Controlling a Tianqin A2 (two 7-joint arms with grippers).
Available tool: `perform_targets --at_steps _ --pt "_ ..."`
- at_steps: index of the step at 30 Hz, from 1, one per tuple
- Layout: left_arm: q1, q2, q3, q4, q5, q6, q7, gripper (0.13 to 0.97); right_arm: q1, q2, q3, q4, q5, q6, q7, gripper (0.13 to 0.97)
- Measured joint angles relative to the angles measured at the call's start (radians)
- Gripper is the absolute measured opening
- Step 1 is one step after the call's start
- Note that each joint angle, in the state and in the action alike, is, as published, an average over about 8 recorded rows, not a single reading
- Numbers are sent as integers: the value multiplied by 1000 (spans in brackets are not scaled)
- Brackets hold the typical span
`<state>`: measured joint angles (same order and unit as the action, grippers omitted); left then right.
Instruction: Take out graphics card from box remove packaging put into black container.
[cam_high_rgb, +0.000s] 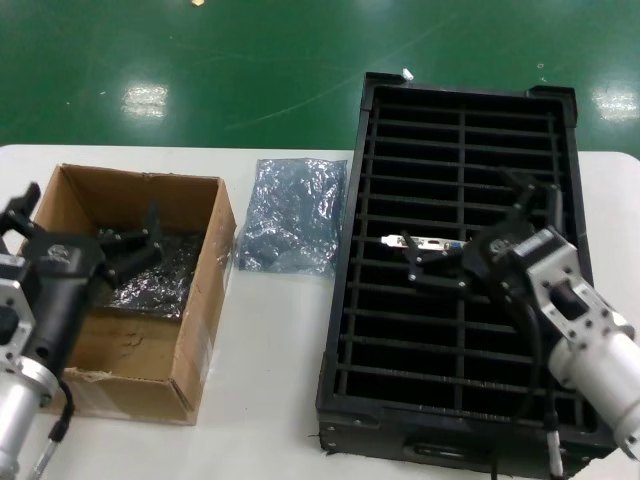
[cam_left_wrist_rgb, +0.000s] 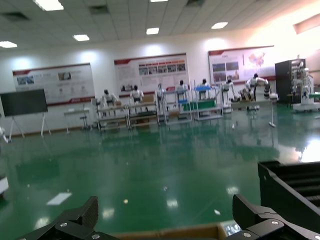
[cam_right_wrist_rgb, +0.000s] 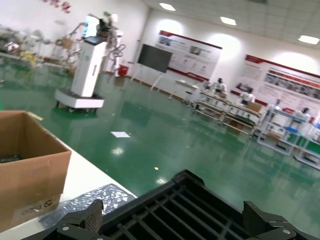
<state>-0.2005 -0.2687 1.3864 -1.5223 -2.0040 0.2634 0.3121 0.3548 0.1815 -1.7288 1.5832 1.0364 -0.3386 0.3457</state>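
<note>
The brown box (cam_high_rgb: 205, 300) stands on the left of the table with a dark shiny bagged item (cam_high_rgb: 165, 275) inside. My left gripper (cam_high_rgb: 85, 222) hovers over the box, open and holding nothing; its wrist view shows the spread fingertips (cam_left_wrist_rgb: 77, 219) above the box rim (cam_left_wrist_rgb: 175, 233). An empty crinkly packaging bag (cam_high_rgb: 292, 215) lies between the box and the black container (cam_high_rgb: 345, 330). The graphics card's silver bracket (cam_high_rgb: 425, 243) sticks up from a slot in the container. My right gripper (cam_high_rgb: 468, 228) is open just above that card, holding nothing.
The right wrist view shows the container's ribs (cam_right_wrist_rgb: 185, 212), the packaging (cam_right_wrist_rgb: 85, 200) and the box (cam_right_wrist_rgb: 30, 170). The white table (cam_high_rgb: 270, 370) ends at a green floor (cam_high_rgb: 200, 60) behind. The container's corner (cam_left_wrist_rgb: 295, 190) shows in the left wrist view.
</note>
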Motion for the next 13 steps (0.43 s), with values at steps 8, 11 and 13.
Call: perform_targets --at_steps 8,11,13 --pt "54 -8 58 -21 55 -71 -84 955 -96 32 35 5 206 91 -93 966" --pt "71 -11 76 -28 73 -94 -111 960 -126 42 46 6 271 120 -122 966" --pt "78 -12 83 -30 80 -103 -122 963 -138 46 50 7 297 131 -134 966"
